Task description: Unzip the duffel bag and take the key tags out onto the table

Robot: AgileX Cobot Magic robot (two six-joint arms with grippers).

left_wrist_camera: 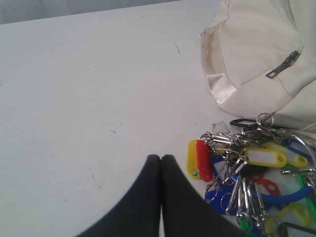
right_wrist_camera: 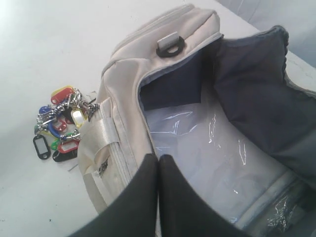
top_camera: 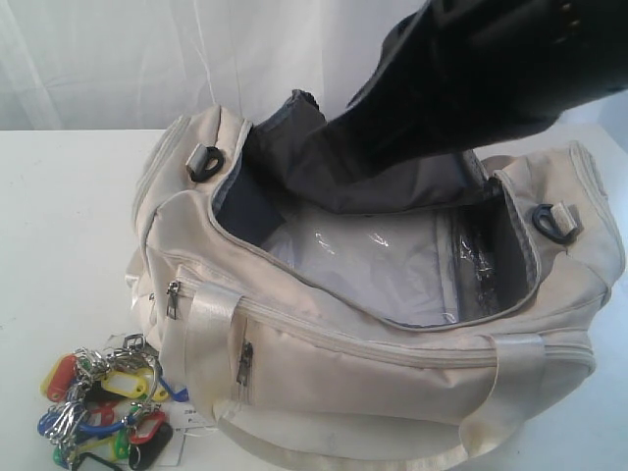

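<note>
One duffel bag (top_camera: 392, 343) is recorded on the table (top_camera: 59, 226), main zip undone and mouth gaping; two strap clips (top_camera: 554, 224), one per end, and two front zipper pulls (top_camera: 244, 365) are counted. One bunch of key tags (top_camera: 103, 407) lies on the table just beside the bag's front corner, outside it, too tangled for an exact tag count. Two grippers are noted, both with jaws pressed together and empty: the left gripper (left_wrist_camera: 161, 160) over bare table near the tags, the right gripper (right_wrist_camera: 158, 160) over the open bag.

Duffel bag (top_camera: 392, 363) mouth wide open, reach-in room; right arm (top_camera: 471, 88) overhangs rear flap. Table (top_camera: 59, 226) free from far edge along bag's left end; key tags (top_camera: 103, 407) clutter bag's front-left corner.
</note>
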